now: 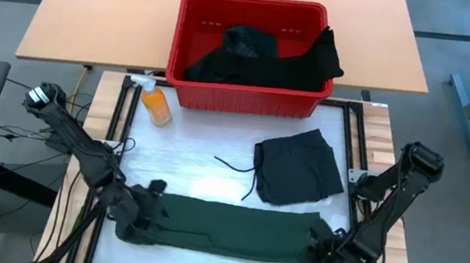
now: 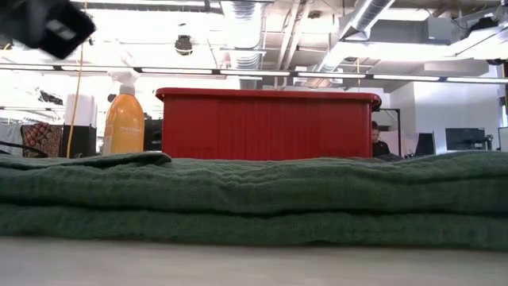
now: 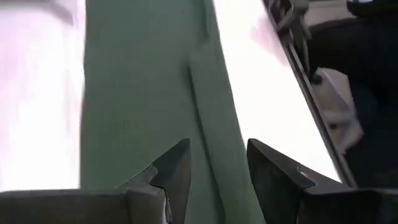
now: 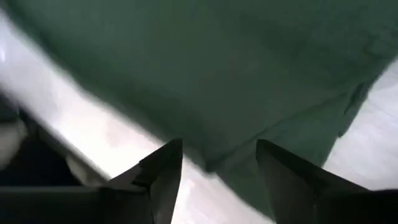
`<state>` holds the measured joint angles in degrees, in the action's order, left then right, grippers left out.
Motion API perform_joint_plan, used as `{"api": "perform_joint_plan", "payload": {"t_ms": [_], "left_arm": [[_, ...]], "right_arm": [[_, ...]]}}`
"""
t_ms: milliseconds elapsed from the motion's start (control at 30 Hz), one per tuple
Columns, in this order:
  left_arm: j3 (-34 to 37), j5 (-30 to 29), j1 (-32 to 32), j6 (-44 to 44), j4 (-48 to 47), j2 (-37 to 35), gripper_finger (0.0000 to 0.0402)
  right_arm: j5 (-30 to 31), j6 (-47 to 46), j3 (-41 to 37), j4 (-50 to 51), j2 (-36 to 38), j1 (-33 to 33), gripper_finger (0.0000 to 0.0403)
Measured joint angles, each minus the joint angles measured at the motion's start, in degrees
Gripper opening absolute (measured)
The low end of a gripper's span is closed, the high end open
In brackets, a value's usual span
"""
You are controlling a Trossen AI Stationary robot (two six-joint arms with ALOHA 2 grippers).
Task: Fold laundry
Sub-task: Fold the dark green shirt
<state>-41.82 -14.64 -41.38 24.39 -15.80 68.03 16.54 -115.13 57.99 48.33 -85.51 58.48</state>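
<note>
A dark green garment (image 1: 228, 228) lies folded into a long band across the near part of the table; in the low view its stacked layers (image 2: 254, 199) fill the picture's width. My left gripper (image 1: 151, 216) hovers open over the band's left end (image 3: 143, 93). My right gripper (image 1: 321, 252) hovers open over its right end (image 4: 236, 74). Nothing sits between either pair of fingers. A folded black piece (image 1: 299, 166) with a loose drawstring (image 1: 235, 167) rests flat behind the green band. More black laundry (image 1: 262, 58) lies heaped in the red basket (image 1: 197, 19).
The red basket (image 2: 266, 123) stands at the table's far edge, part of a black garment draped over its right rim. An orange spray bottle (image 1: 156, 104) lies left of it. White table surface (image 1: 187, 157) shows between the bottle, the black piece and the green band.
</note>
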Motion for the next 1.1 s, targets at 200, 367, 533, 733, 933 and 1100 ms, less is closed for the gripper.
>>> {"api": "perform_joint_plan", "payload": {"t_ms": [200,367,533,733,933,1100], "left_arm": [[-0.04,1.96,4.18,-11.61,16.33,9.14,0.0144],[-0.04,6.87,6.71,-12.76,20.23,13.56,0.0144],[-0.04,8.71,8.32,-12.04,20.26,14.65,0.0144],[-0.04,9.5,9.7,-12.0,20.7,14.4,0.0144],[-0.04,9.93,11.23,-11.96,20.6,14.38,0.0144],[-0.04,10.06,12.48,-11.96,20.68,14.38,0.0144]], "right_arm": [[4.44,-9.35,-5.06,-0.73,-0.07,2.3,0.024],[4.27,-9.37,-7.87,-0.37,-0.09,2.09,0.024],[2.55,-9.75,-11.18,-1.04,-0.09,2.3,0.024],[2.85,-9.87,-16.31,-7.25,-0.07,2.3,0.024],[11.46,-7.53,-21.26,-20.01,0.13,2.28,0.024],[15.04,-2.56,-21.62,-22.28,-0.09,0.3,0.0194]]}}
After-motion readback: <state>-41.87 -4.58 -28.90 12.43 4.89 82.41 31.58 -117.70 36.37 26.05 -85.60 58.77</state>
